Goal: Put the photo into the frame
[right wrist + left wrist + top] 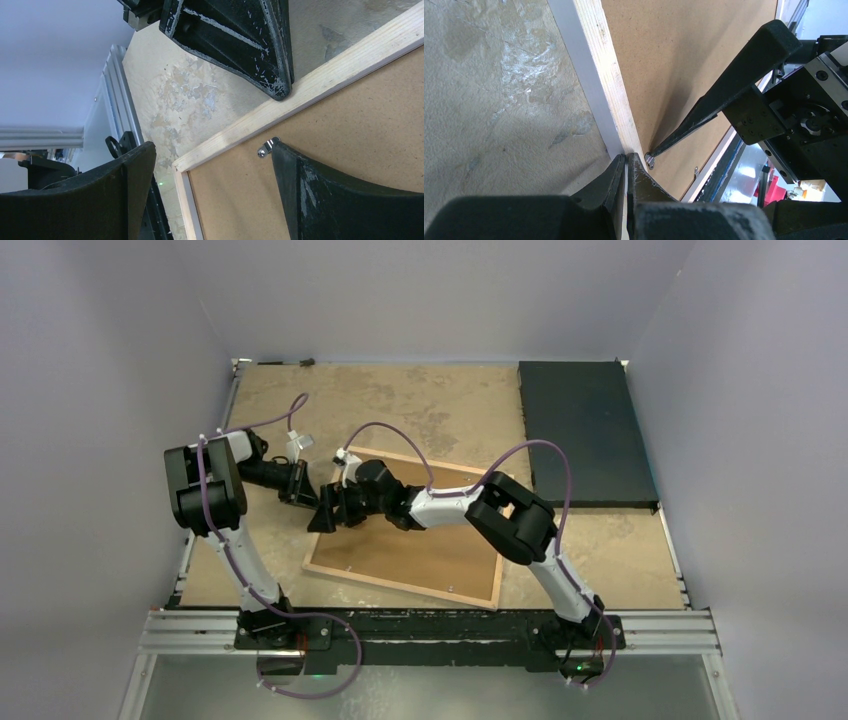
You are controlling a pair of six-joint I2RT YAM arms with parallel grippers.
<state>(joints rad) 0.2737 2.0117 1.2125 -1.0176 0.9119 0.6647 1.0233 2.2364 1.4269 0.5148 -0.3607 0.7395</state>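
Slips are the worry. The frame [400, 586] lies back up toward 6 o'clock; no photo shows. At its 10 o'clock edge the left gripper [626, 160], pressed together, sits on the wood. The right gripper [212, 150], spread wide, pokes a metal tab [265, 147] and could skid off.

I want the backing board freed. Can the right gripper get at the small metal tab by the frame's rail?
Probably yes. The right gripper stands open with one fingertip right at the metal tab, nothing between. The shut left gripper sits at the wooden rail of the frame, clear of the tab.
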